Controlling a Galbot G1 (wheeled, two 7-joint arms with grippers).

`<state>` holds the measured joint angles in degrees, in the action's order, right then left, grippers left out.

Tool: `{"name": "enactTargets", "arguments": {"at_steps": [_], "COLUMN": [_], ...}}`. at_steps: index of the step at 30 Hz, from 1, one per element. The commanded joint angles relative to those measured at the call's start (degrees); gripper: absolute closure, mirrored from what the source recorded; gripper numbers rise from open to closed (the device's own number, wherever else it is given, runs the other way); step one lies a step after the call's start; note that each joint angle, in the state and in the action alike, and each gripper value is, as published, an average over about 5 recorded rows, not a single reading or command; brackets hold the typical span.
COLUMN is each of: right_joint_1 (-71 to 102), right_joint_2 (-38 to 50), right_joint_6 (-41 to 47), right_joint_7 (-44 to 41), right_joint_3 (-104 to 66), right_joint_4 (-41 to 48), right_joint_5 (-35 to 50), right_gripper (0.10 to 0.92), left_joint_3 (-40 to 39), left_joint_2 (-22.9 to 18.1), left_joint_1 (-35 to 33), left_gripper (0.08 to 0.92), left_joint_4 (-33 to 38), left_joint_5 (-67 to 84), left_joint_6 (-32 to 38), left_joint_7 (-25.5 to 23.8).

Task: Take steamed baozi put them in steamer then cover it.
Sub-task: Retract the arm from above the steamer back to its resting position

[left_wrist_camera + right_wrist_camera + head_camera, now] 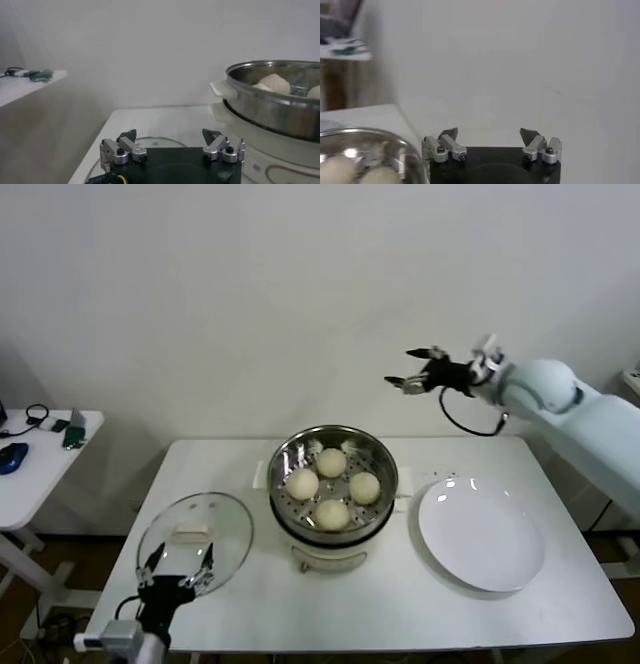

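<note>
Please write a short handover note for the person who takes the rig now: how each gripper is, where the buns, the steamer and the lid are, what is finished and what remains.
Left gripper: open, empty, low at the table's near left corner, over the near edge of the cover.
Right gripper: open, empty, raised in the air behind the steamer, toward the wall.
Baozi: all four lie in the steamer at table centre.
Cover: lying flat on the table, left of the steamer.
White plate: right of the steamer, nothing on it.
Done: buns loaded.
Left: grasp the cover, probably with the left gripper, and set it on the steamer.
</note>
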<state>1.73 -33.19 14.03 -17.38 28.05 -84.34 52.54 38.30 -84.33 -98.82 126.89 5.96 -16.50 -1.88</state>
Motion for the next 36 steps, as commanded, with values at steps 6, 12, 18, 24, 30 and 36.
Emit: {"name": "enactTargets", "arguments": {"at_steps": [6,12,18,24,30,36], "right_joint_1": [76.0,90.9,95.3,96.8,97.2,96.5], "right_joint_2": [2.0,-7.9,-19.1,-26.8,-31.9,-34.7], "right_joint_6": [-13.5,-20.5,-27.9,-32.0,-32.3,-32.6], "right_joint_7": [9.2,6.3,5.2,6.4,9.5,11.9], "right_joint_3": [-70.3,-77.5,-72.9,-66.3,-63.0,-61.2], "right_joint_4": [-12.1,-14.6,-14.6,-15.0,-14.6,-14.3], "right_joint_5": [-3.2,-5.3,-14.2,-18.9,-22.3,-24.0], "right_gripper": [0.203,0.203,0.203,0.203,0.203,0.203], "left_joint_3": [0.0,0.4,0.6,1.5,0.7,-1.0], "left_joint_2": [3.3,5.5,7.2,9.5,9.5,4.9], "left_joint_1": [4.9,4.3,3.6,4.2,4.3,7.5], "left_gripper": [0.177,0.177,0.177,0.177,0.177,0.177], "left_joint_4": [-1.6,-3.0,-4.6,-10.2,-15.6,-24.2], "left_joint_5": [-0.8,-4.9,-14.1,-38.8,-59.4,-73.0], "left_joint_6": [0.4,4.2,8.9,18.0,18.7,19.1], "left_joint_7": [-0.6,-1.0,0.0,8.1,16.7,22.8]}}
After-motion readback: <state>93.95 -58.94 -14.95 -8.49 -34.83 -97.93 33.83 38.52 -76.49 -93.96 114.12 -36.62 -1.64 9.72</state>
